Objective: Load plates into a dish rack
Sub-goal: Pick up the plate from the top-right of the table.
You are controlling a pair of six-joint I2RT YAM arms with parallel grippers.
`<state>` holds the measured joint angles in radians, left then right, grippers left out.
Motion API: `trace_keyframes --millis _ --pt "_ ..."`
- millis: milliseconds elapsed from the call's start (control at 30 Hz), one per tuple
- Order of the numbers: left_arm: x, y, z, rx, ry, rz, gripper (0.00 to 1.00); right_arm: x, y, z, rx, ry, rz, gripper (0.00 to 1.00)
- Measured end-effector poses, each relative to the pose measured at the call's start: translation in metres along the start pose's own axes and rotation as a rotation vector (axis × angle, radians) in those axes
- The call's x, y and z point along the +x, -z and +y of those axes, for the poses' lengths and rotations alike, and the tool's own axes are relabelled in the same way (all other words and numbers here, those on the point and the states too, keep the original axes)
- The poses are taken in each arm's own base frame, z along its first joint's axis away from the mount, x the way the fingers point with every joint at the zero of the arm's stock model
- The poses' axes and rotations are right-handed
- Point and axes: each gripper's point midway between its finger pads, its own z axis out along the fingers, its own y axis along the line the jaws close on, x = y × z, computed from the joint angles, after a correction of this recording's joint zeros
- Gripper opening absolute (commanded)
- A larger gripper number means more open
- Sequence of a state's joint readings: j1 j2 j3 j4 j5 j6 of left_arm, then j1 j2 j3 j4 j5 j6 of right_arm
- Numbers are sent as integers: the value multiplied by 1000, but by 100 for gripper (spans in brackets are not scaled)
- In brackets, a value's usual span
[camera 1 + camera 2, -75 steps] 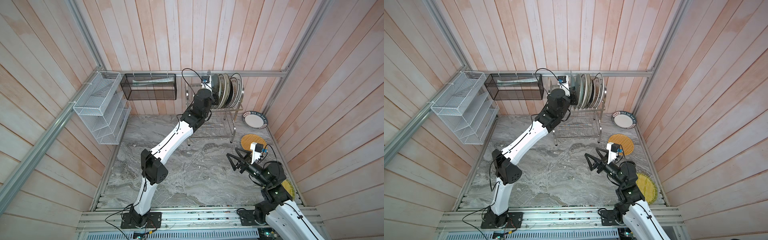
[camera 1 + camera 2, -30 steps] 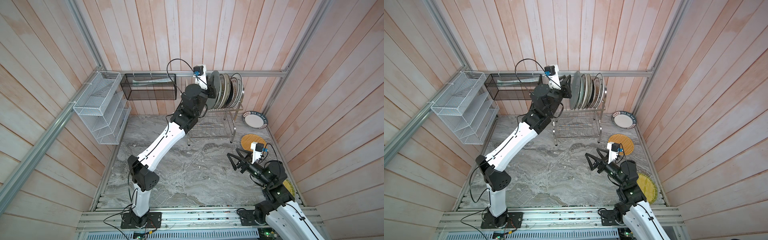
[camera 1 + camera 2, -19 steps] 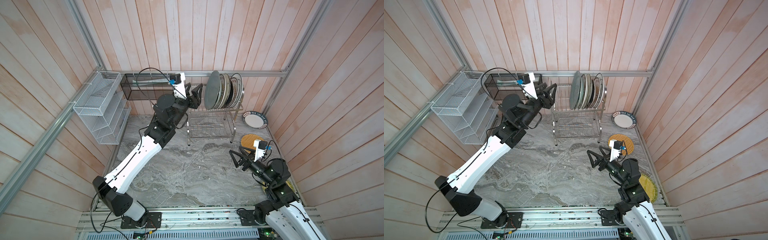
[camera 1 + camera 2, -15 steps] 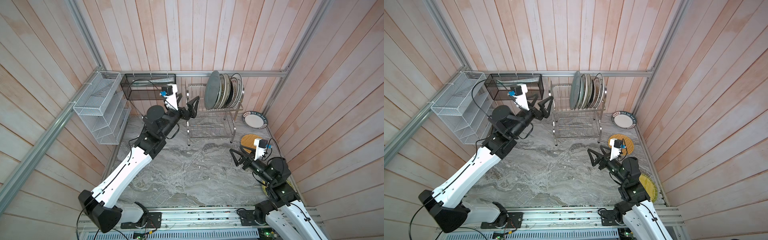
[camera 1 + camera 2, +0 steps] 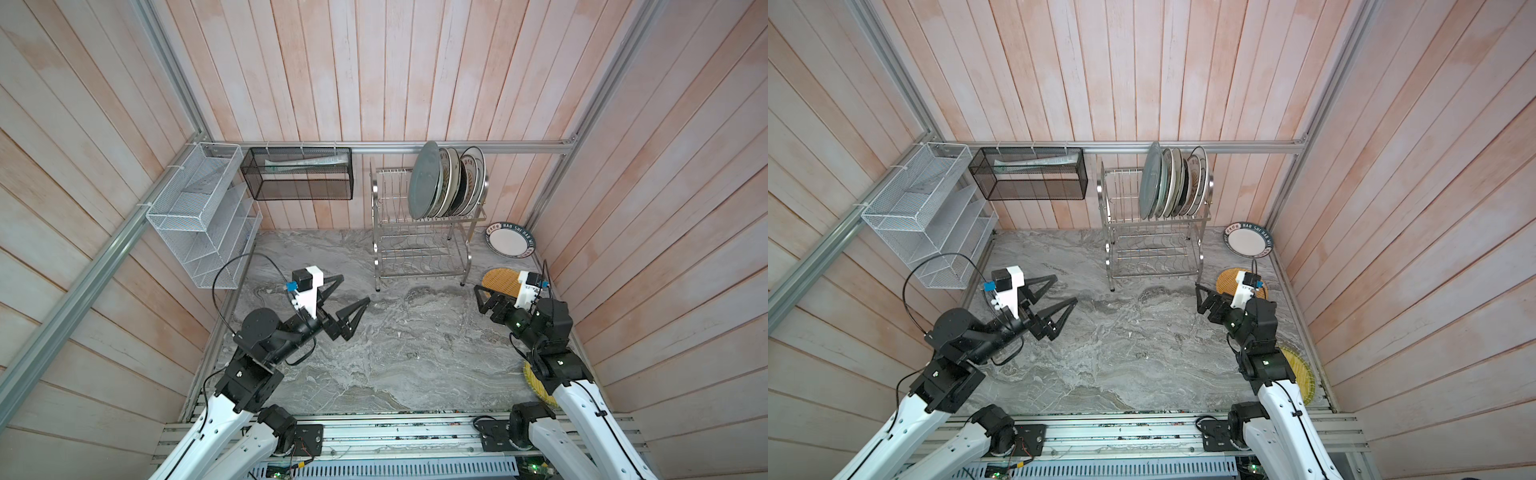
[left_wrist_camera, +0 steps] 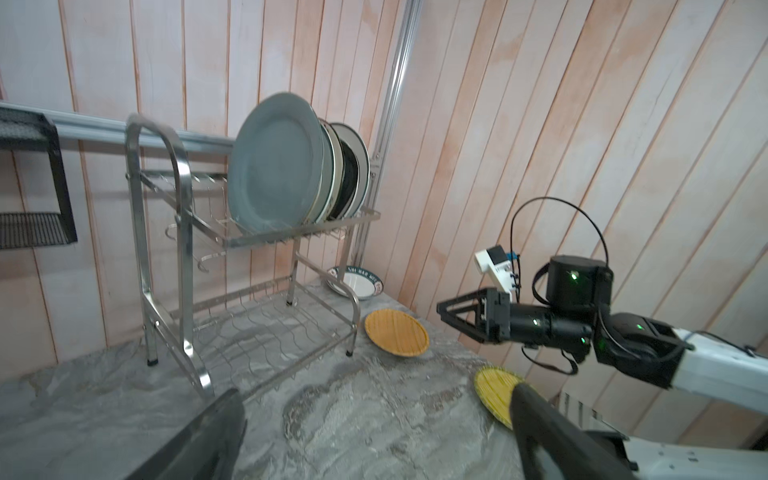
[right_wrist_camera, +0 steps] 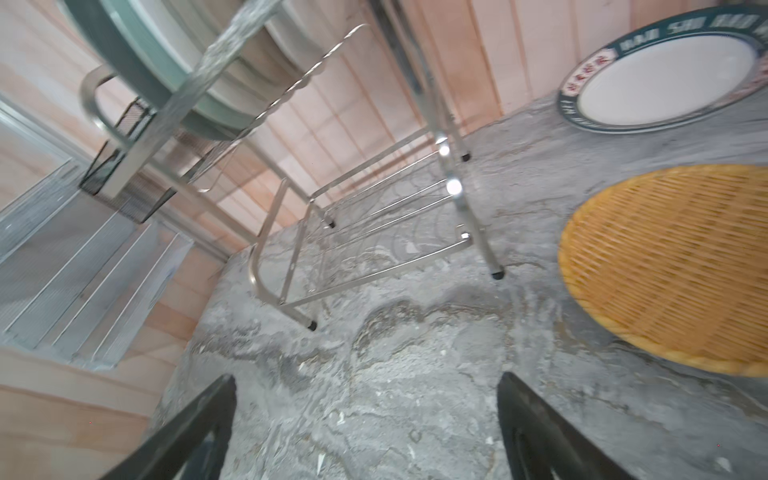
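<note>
Hovering wide open and empty: left gripper [image 5: 355, 287] high over the grey tabletop [image 5: 395, 353], well clear of the dish rack [image 5: 424, 222]; right gripper [image 5: 484, 300] likewise spread, holding nothing, just beside the orange woven plate [image 5: 498, 282]. Seemingly between placements, with several plates upright in the upper tier, grey-blue plate [image 5: 424, 178] foremost. Loose on the table: the orange one, a white lettered-rim plate [image 5: 510, 240], a yellow woven plate [image 6: 496, 390] partly under the right arm. Next, probably: pinch the orange rim, lift, tilt upright, slot beside the grey-blue.
</note>
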<state>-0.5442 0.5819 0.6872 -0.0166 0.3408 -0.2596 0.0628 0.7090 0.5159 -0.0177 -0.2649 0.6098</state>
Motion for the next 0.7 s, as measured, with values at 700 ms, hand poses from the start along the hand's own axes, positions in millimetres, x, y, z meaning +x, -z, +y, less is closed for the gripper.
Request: trace_keyframes --millis 700 --pt "84 43 41 -241 142 145 100 11 -13 -183 314 -561 -83 95"
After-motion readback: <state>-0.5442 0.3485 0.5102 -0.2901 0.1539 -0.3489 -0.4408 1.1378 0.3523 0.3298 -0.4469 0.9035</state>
